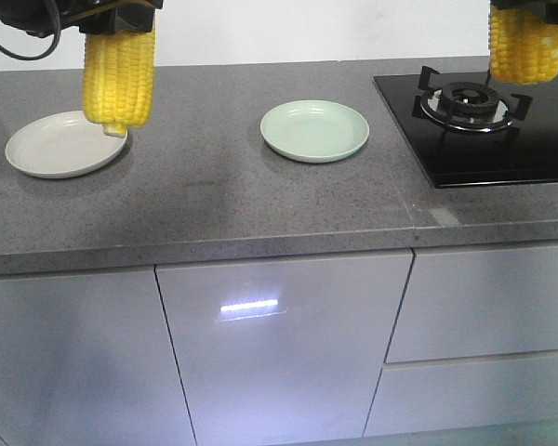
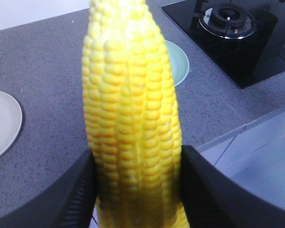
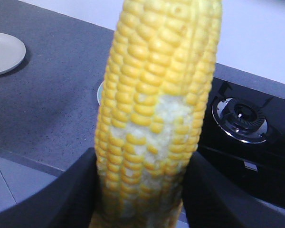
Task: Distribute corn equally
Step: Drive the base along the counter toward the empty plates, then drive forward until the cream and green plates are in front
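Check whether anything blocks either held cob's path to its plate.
Nothing visible does. The left pincer holds its cob over the white plate; the right pincer holds the other cob by the gas burner, nothing standing between it and the green plate.

The middle plate (image 1: pixel 314 130) lies on the counter (image 1: pixel 223 209). Well to its left lies another plate (image 1: pixel 51 149). The first corn cob (image 1: pixel 119 74) hangs over that plate's right edge, clamped in the left gripper (image 2: pixel 137 190). To the right of the middle plate is the hob (image 1: pixel 539 153). Above it, near the burner (image 1: pixel 465 100), hangs the second corn cob (image 1: pixel 527 42), clamped in the right gripper (image 3: pixel 142 190).
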Controlling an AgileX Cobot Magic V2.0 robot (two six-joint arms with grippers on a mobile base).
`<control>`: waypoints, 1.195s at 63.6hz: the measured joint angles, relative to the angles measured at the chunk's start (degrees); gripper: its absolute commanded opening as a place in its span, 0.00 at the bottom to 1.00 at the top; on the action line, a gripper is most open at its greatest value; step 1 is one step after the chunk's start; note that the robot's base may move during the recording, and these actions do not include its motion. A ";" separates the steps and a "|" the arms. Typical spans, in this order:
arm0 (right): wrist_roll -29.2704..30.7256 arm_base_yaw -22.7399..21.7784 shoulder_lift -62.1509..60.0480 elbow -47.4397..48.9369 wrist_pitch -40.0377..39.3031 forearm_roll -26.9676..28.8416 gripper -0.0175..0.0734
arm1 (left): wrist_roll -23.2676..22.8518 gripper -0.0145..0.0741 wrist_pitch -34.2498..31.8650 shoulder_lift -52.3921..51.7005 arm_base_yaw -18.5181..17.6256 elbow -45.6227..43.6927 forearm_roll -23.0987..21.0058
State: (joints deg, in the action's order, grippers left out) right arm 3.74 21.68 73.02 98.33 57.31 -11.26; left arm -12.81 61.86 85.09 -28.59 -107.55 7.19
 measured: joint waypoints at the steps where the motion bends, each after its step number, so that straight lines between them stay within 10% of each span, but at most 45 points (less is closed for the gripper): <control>1: 0.00 0.00 0.00 0.00 0.00 0.00 0.19 | 0.00 0.16 0.00 0.00 0.00 0.00 0.00; 76: 0.00 0.00 0.00 0.00 0.00 0.00 0.19 | 0.00 0.16 0.00 0.00 0.00 0.00 0.00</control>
State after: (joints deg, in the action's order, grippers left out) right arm 3.74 21.68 73.02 98.33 57.31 -11.26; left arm -12.81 61.86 85.09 -28.59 -107.55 7.19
